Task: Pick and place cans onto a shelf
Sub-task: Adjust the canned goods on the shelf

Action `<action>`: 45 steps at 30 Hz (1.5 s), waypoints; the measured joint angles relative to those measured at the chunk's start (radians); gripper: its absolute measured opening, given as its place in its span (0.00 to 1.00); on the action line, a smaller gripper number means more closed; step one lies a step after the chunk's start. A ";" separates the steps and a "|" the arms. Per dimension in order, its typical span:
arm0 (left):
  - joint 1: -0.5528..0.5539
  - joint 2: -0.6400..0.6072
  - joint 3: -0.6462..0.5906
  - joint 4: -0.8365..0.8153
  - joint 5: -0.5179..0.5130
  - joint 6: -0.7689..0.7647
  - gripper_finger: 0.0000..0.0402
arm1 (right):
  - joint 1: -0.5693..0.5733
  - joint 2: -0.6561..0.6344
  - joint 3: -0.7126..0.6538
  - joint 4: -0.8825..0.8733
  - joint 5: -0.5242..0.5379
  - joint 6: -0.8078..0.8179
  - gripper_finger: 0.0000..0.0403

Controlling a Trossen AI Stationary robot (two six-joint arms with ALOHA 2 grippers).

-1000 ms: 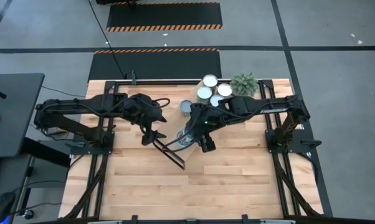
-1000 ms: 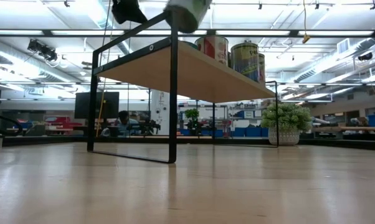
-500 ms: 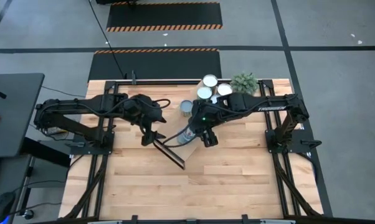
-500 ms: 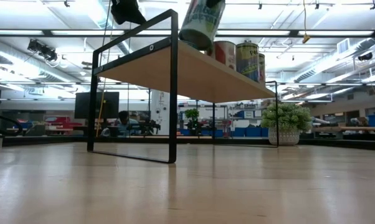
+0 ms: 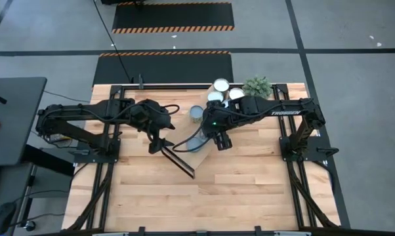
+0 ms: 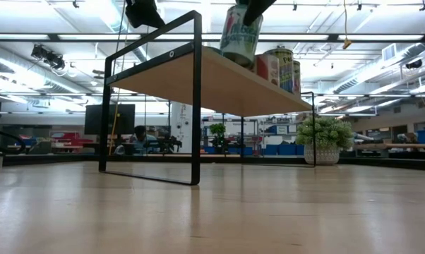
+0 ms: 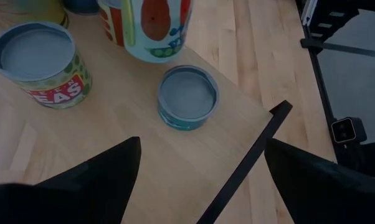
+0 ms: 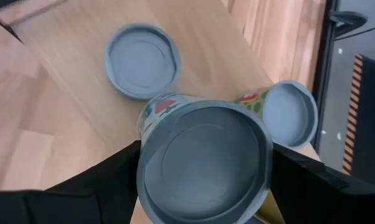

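Above the shelf (image 6: 219,77), the right end effector (image 8: 203,163) pinches a can (image 8: 203,158), its fingertips hidden.

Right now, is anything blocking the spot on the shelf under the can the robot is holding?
Nothing visible: the right hand holds the colourful labelled can above bare light-wood shelf; neighbouring cans stand beside it.
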 joint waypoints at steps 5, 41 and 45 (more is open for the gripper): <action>0.000 0.000 0.000 0.000 0.000 0.000 0.87 | -0.002 0.000 0.000 -0.017 0.012 -0.009 0.77; 0.000 0.001 0.000 0.013 0.000 -0.010 0.87 | -0.016 0.000 -0.122 0.066 -0.061 -0.076 0.80; 0.000 0.001 0.000 0.013 0.000 -0.010 0.87 | -0.021 0.000 -0.123 0.078 -0.077 -0.082 0.88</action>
